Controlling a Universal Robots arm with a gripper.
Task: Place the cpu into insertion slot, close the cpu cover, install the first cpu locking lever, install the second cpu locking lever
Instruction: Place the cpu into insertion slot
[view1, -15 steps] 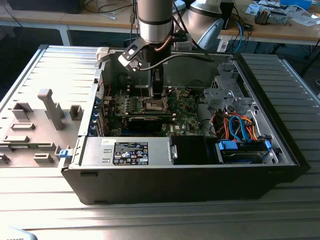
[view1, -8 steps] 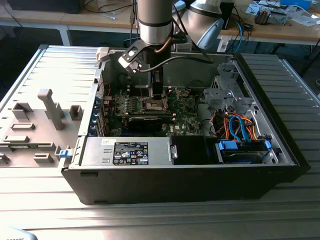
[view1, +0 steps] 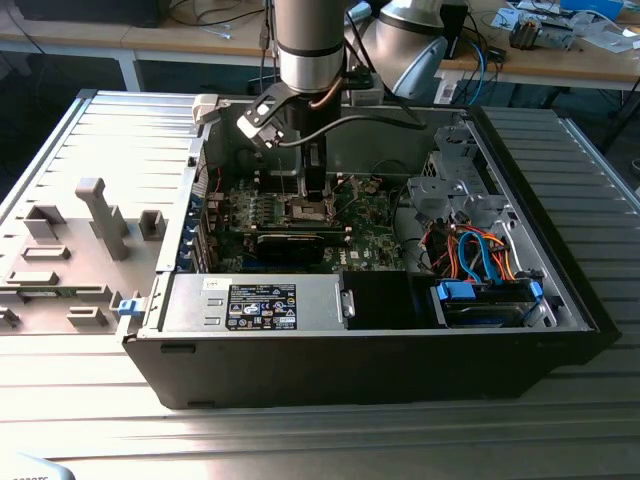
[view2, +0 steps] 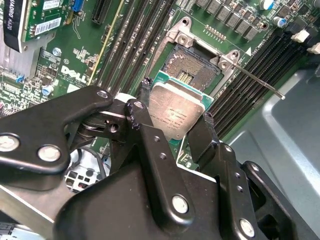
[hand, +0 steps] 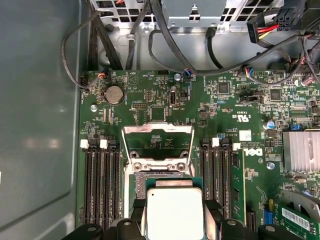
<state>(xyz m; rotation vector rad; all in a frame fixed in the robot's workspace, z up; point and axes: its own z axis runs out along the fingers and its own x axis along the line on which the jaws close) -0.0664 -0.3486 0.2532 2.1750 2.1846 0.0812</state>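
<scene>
1. In the exterior view, an open computer case (view1: 350, 370) lies on its side on a ribbed metal table (view1: 300, 440). A robot arm (view1: 310, 45) reaches straight down into it.
2. The gripper (view1: 314, 200) hangs low over the green circuit board (view1: 370, 225), near the middle of the case.
3. In the second wrist view, the gripper's two black fingers (view2: 202, 135) are drawn partly together. They pinch the chip (view2: 176, 112) by two opposite edges.
4. The chip is a flat square with a dull silver top and a thin green border. Its silver side faces the camera.
5. The chip hangs over one edge of the socket (view2: 192, 70), a dark square well with a silvery rim set in the board. Part of the socket's floor shows bare beyond the chip. Whether the chip touches the socket cannot be told.
6. In the first wrist view, the cover (hand: 158, 130), a thin silvery frame, is swung open away from the socket. Green board shows through its cut-out centre.
7. A thin metal lever (view2: 255, 80) angles out from one corner of the socket, crossing above long black memory slots (view2: 237, 107).
8. The first wrist view shows these slots in rows on both sides of the socket. It also shows a finned metal heat sink (hand: 301, 150) and a round coin battery (hand: 114, 94) elsewhere on the board.
</scene>
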